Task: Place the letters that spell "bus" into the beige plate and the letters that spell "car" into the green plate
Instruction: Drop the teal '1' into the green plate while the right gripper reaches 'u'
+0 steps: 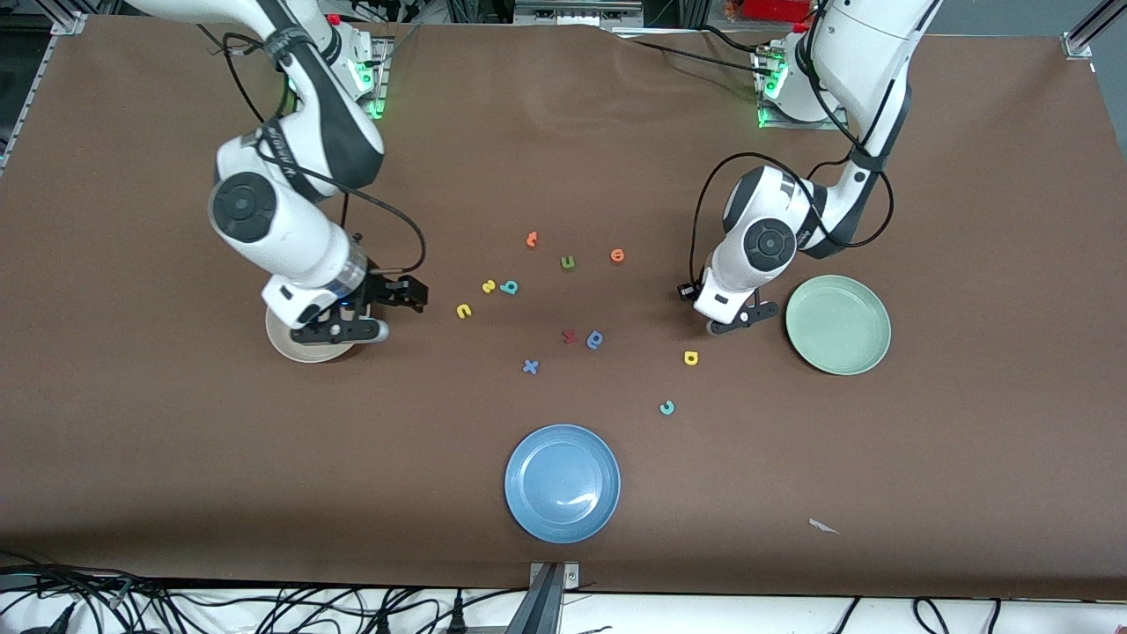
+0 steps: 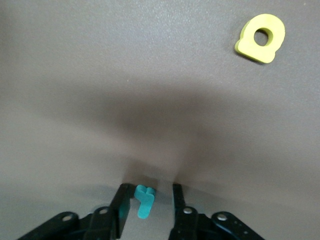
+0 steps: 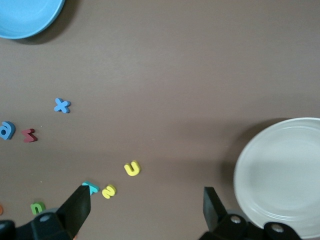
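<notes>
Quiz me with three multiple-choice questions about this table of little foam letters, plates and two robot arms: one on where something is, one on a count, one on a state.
1. Where is the small teal foam letter r?
A. on a plate
B. on the table between the left gripper's fingers
C. held up in the air

2. How many round shallow plates are on the table?
A. two
B. three
C. four

3. How do the right gripper's jaws stand?
A. wide open
B. shut on a letter
C. shut on a plate's rim

Answers:
1 B: the left wrist view shows it lying between the two fingers.
2 B: one cream-beige plate, one pale green plate, one blue plate.
3 A: its fingers stand far apart over the cream-beige plate's edge, gripping nothing.
</notes>
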Tool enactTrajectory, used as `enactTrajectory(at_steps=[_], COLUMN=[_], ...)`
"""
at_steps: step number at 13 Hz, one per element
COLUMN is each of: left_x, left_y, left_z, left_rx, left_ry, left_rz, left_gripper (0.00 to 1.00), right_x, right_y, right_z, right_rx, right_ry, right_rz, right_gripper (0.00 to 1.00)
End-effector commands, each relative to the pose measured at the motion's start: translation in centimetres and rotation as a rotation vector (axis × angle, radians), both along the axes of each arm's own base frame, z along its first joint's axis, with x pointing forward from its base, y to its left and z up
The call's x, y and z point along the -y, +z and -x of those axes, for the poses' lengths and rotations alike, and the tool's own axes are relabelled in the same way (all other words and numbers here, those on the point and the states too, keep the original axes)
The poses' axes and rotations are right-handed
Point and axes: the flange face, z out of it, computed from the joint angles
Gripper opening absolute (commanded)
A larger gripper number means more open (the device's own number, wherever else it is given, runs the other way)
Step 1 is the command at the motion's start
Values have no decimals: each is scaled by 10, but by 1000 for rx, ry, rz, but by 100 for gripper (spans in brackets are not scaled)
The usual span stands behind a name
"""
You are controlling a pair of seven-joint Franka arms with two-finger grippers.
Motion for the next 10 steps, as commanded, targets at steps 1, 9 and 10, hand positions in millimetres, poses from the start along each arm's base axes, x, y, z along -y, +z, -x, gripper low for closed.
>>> enactTrajectory(at_steps=[1,9,10], left_x=[-3,-7,-17], left_y=[3,26,38], left_z=[6,-8,-16], left_rx=[-15,25,33], left_ry=[17,13,18], left_rz=[14,27,29], left_gripper=[27,1,0], right_x=[-24,-65,-66], right_y=[-25,-94,-105], right_z=[7,27,33], right_rx=[12,52,80], right_ry=[6,193,214], right_rz=[43,91,80], right_gripper=[100,100,100])
